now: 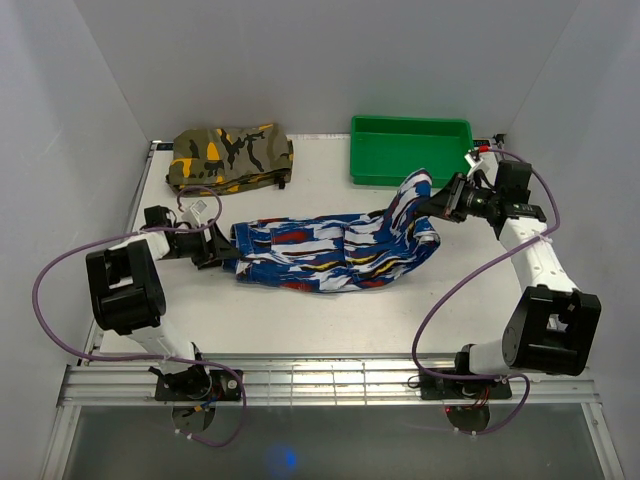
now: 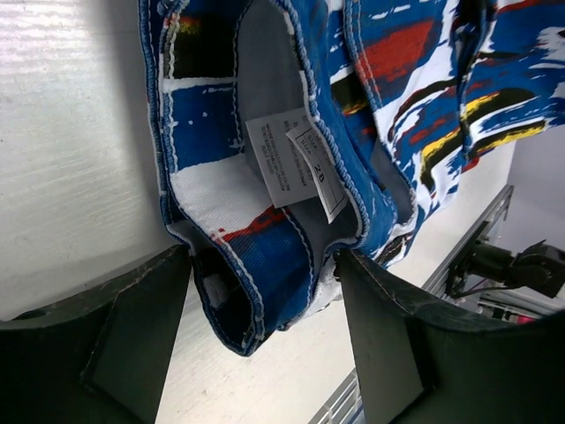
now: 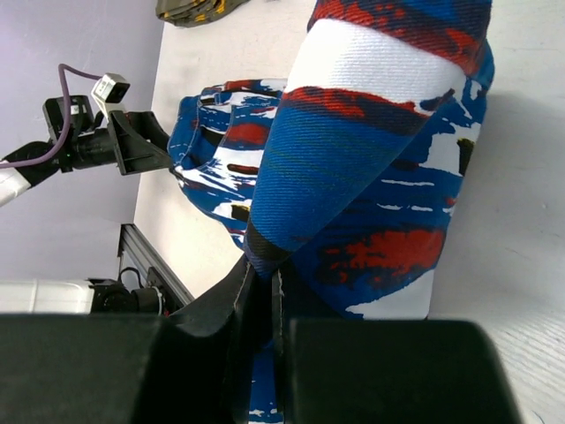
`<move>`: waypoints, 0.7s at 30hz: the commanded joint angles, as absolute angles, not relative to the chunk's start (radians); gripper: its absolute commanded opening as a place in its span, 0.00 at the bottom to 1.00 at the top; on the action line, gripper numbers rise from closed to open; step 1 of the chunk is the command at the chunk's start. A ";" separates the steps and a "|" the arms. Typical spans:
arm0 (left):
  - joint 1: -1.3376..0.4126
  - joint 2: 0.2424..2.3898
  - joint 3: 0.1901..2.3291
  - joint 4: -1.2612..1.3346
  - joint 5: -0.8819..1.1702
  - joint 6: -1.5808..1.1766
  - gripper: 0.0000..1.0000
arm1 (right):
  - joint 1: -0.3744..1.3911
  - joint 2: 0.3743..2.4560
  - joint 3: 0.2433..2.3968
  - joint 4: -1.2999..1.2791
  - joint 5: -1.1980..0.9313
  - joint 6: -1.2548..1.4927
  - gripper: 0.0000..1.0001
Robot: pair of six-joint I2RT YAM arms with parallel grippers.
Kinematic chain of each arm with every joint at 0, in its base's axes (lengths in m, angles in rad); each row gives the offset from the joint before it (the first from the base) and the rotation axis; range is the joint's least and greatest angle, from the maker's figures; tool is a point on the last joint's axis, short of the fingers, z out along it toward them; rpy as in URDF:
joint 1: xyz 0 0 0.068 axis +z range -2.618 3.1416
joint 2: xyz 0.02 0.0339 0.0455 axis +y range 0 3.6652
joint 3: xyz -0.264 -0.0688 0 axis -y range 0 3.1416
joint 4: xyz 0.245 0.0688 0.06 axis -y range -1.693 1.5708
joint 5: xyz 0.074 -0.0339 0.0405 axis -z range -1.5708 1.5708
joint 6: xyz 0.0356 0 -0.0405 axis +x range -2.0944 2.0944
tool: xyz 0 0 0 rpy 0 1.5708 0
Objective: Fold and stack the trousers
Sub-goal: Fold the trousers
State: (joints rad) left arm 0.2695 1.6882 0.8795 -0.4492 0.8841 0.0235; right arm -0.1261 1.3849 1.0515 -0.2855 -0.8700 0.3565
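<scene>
- The left gripper (image 1: 215,250) (image 2: 260,265) sits low at the left side of the table (image 1: 330,325), pointing right.
- Its jaws are spread wide, one finger on each side of the waistband (image 2: 234,291) end of the trousers (image 1: 330,250). The fabric lies between the fingers and is not clamped.
- In the left wrist view the waistband gapes, showing grey lining and a white label (image 2: 287,159) inside.
- A folded camo garment (image 1: 230,155) lies at the back left of the table, well apart from the trousers.
- The trousers stretch across the middle of the table, waistband to the left and legs running right. Most of the cloth lies flat and rumpled on the surface.
- At the right end, part of the legs is lifted off the table and rises toward the back right.
- A green bin (image 1: 410,150) stands at the back right, just behind the raised cloth.
- The right gripper (image 1: 440,200) (image 3: 262,274) hangs above the table in front of the bin, pointing left.
- Its fingers are pressed together, pinching a fold of the trousers (image 3: 371,177), which hang from the pinch.
</scene>
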 commanded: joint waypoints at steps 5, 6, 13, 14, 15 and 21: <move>0.276 1.648 0.836 -0.341 0.960 -0.106 0.80 | -0.086 1.396 1.103 -0.163 -0.851 0.451 0.08; 0.297 1.644 0.833 -0.336 0.965 -0.120 0.80 | -0.086 1.393 1.104 -0.167 -0.850 0.443 0.08; 0.345 1.675 0.848 -0.327 1.132 -0.147 0.80 | -0.086 1.387 1.112 -0.183 -0.838 0.423 0.08; 0.344 1.678 0.845 -0.313 1.156 -0.150 0.79 | -0.086 1.391 1.115 -0.183 -0.836 0.431 0.08; 0.335 1.678 0.844 -0.307 1.170 -0.158 0.79 | -0.086 1.394 1.117 -0.178 -0.835 0.436 0.08; 0.292 1.712 0.830 -0.298 1.126 -0.144 0.71 | -0.074 1.402 1.121 -0.137 -0.828 0.483 0.08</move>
